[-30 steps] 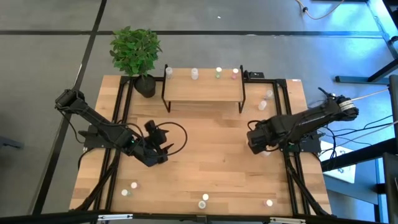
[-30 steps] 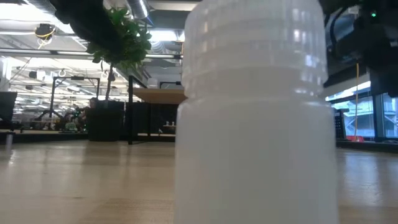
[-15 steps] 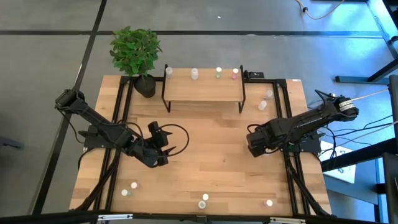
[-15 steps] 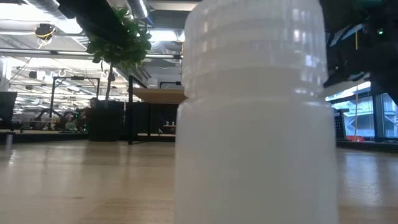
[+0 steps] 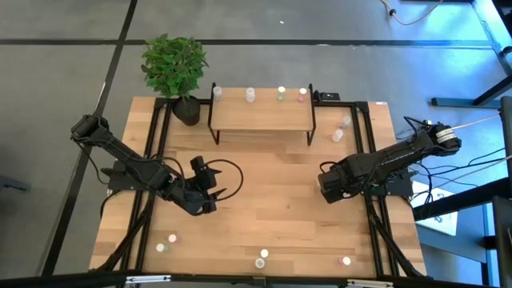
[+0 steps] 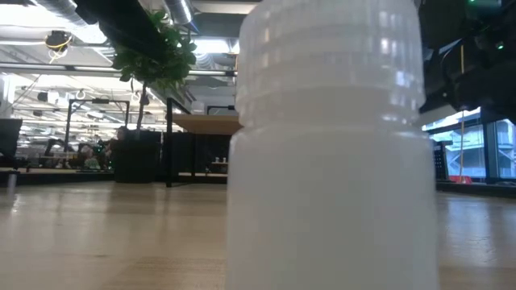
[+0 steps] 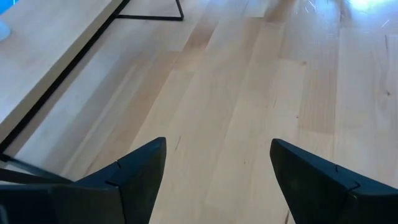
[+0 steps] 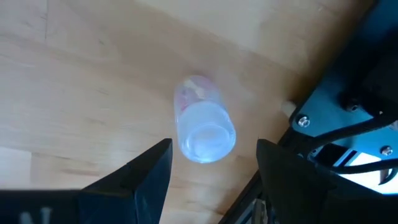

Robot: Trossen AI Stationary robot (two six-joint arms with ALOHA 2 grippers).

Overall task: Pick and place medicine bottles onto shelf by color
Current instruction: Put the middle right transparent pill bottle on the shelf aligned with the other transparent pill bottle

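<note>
The right gripper (image 8: 211, 163) hangs open over a small bottle (image 8: 202, 120) standing near the right edge of the table (image 5: 264, 216), the left gripper (image 7: 217, 168) waits open over bare wood near the left edge, and four bottles stand along the back edge of the shelf (image 5: 260, 116).

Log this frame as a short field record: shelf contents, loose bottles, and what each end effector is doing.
shelf: four bottles along its far edge, one of them green-bodied
loose bottles: several near the table's front edge; two right of the shelf
left end effector: open, over bare tabletop, holding nothing
right end effector: open, above a bottle at the table's right edge
potted plant: left of the shelf
</note>
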